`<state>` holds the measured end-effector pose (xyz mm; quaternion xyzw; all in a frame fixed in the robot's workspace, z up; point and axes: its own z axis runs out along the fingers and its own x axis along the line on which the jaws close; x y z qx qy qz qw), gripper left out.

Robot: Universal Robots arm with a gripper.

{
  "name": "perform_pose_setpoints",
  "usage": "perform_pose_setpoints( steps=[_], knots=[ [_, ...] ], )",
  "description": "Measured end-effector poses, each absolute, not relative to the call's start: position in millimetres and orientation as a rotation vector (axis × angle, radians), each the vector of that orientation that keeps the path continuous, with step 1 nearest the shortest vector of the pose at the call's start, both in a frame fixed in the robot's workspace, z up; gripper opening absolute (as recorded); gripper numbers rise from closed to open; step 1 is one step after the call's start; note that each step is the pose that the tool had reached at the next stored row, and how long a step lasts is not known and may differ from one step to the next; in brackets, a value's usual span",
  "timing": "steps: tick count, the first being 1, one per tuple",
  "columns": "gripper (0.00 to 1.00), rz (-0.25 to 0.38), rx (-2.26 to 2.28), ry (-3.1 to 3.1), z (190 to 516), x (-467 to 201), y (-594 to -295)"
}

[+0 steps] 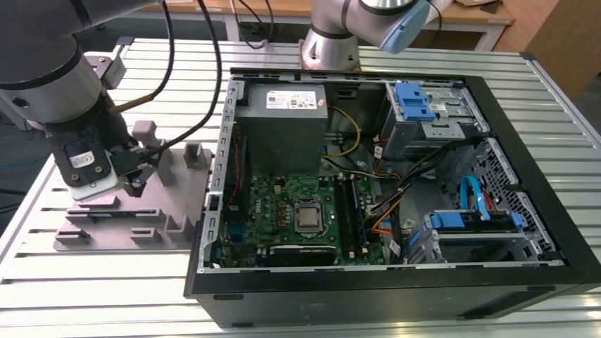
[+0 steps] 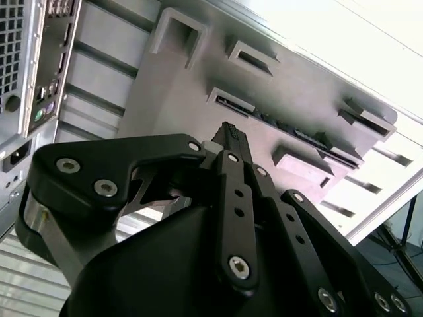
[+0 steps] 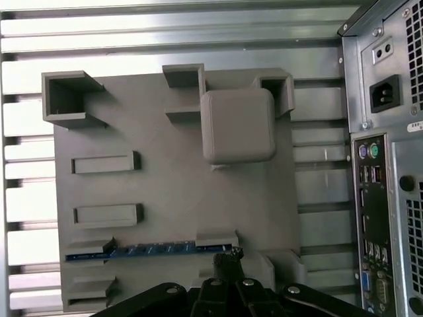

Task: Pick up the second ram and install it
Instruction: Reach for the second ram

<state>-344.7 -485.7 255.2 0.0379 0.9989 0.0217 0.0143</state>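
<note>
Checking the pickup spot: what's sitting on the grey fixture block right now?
On the fixture block the second ram stands on edge in slotted supports. A rounded grey cap sits apart from it. The gripper hides the fixture's edge near the ram's end.

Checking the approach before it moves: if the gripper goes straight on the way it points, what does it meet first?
Probably the end of the ram in the grey fixture; the gripper points just by it, though depth is unclear.

Second ram (image 3: 149,249), thin strip (bluish), in fixture (image 3: 172,191)
</note>
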Motion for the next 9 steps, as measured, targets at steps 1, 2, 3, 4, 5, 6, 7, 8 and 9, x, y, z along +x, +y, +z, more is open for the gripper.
perform_pose_setpoints(
  steps=[1, 2, 3, 4, 5, 6, 7, 8, 9],
  knots=[
    [0.07, 0.067, 0.118, 3.110, 253.4, -346.0, -485.7],
    [0.07, 0.067, 0.118, 3.110, 251.6, -348.2, -485.7],
    [0.07, 0.068, 0.118, 3.110, 249.7, -351.9, -485.6],
    [0.07, 0.068, 0.118, 3.110, 247.9, -355.9, -485.5],
    [0.07, 0.068, 0.118, 3.110, 245.9, -360.6, -485.4],
    [0.07, 0.068, 0.118, 3.110, 244.2, -365.0, -485.4],
    [0.07, 0.068, 0.118, 3.110, 242.3, -369.3, -485.3],
    [0.07, 0.068, 0.118, 3.110, 240.5, -373.5, -485.3],
    [0.07, 0.068, 0.118, 3.110, 238.7, -377.4, -485.4]
  ],
)
